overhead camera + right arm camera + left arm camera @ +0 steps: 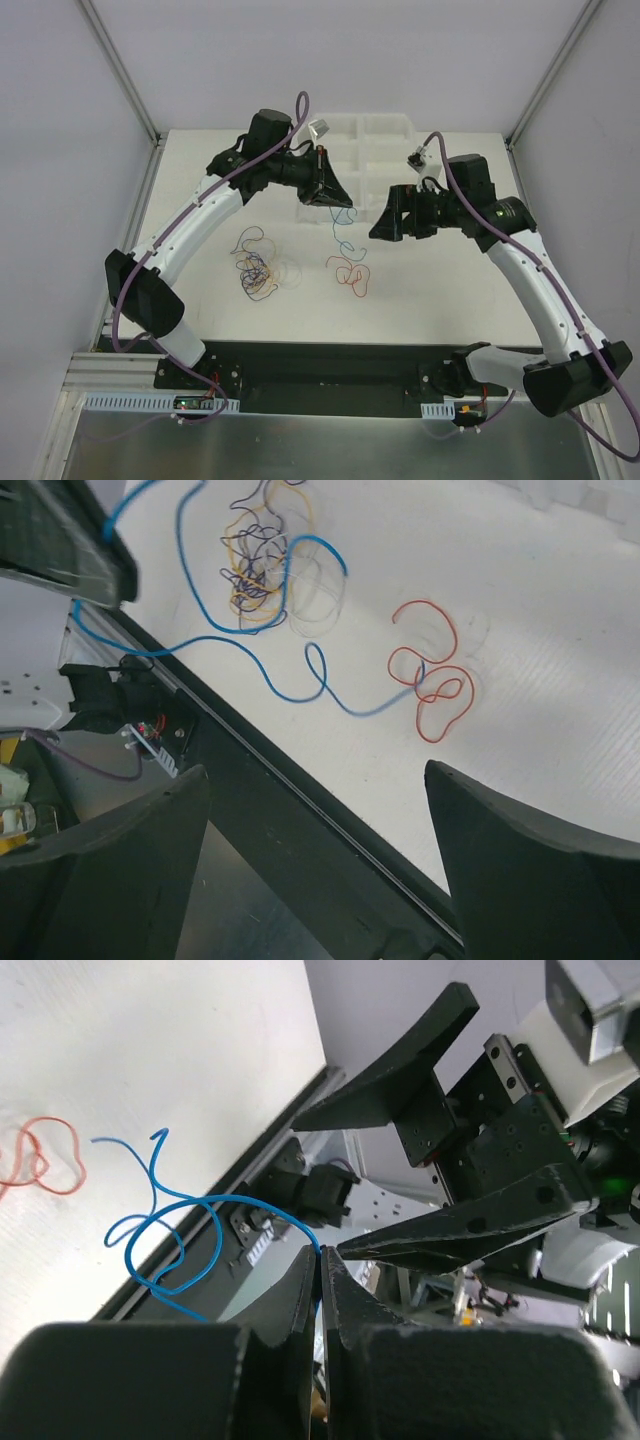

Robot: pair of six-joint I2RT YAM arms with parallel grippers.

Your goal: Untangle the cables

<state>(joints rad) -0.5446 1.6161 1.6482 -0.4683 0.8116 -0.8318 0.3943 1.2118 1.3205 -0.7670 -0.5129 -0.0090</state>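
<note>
The left jaws are pinched fully shut partway along the blue cable (240, 1200), holding it up off the table (450, 290). From that pinch the strand drops in loose curls toward the table, so its long axis runs roughly from the jaws down and toward the near edge. One free end lies by the red cable (432, 672). From the right wrist view the blue appears to cross one red loop, but I cannot tell whether it is hooked through or only lying over it.

The right jaws are spread wide with nothing between them, hanging just beside the left jaws on their right and looking down on the hanging strand and the red cable. The orange and dark tangle (255, 575) sits apart, over on the left arm's (200, 225) side.

I'd judge the right arm (530, 270) is the nearer one to the blue's lower stretch. What the next pull turns on is that crossing with the red, which lies below and ahead of the open jaws.
</note>
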